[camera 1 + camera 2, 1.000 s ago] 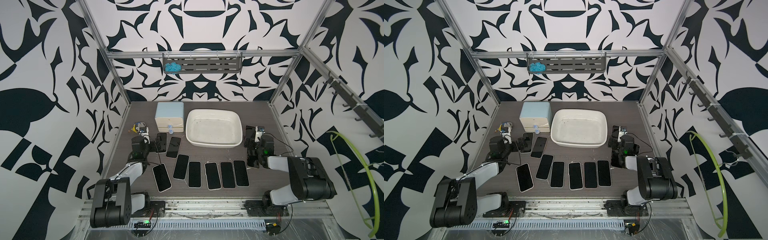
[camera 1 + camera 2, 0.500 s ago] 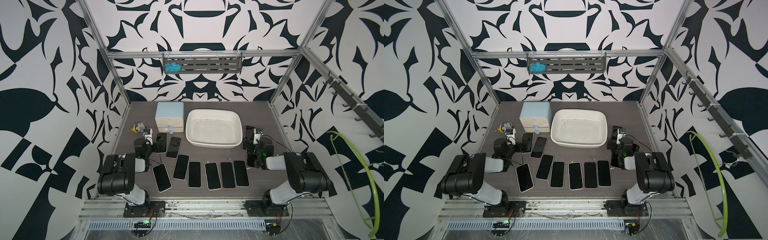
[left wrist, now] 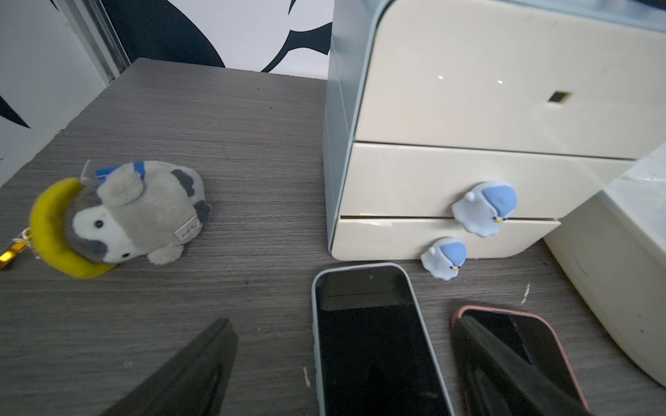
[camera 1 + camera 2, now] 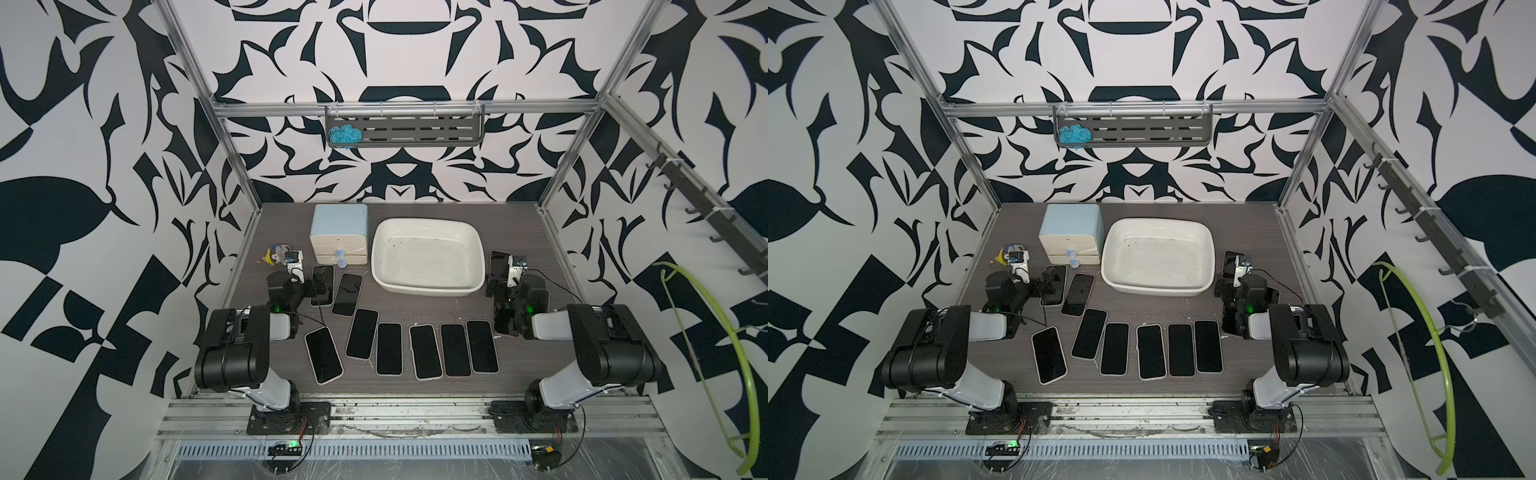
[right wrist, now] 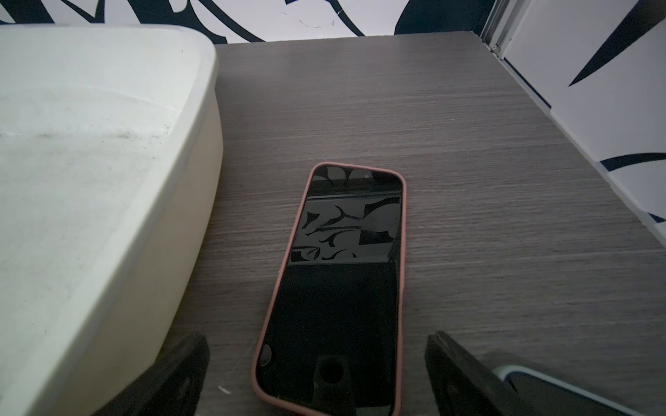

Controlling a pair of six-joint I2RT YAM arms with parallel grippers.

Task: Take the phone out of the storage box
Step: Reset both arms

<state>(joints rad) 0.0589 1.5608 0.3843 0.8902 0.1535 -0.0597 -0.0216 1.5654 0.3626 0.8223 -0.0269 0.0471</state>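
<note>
From where I stand, the storage box (image 4: 428,287) is a wide, shallow cream-white tub with rounded corners and a rolled rim. It sits upright on the desk (image 4: 415,309), and its floor is smudged grey. It stands between the two pincers, nearer the right pincer (image 5: 317,338). That pincer's spread fingers flank the near end of a pink-cased phone (image 5: 335,288), which lies flat, dark screen up, just beside the box's outer wall. A pale-rimmed phone (image 3: 367,342) lies screen up between the left pincer's (image 3: 344,324) open fingers, with a salmon-rimmed phone (image 3: 533,331) beside it. Six more phones (image 4: 389,348) lie in a row behind both pincers, towards the arm bases.
</note>
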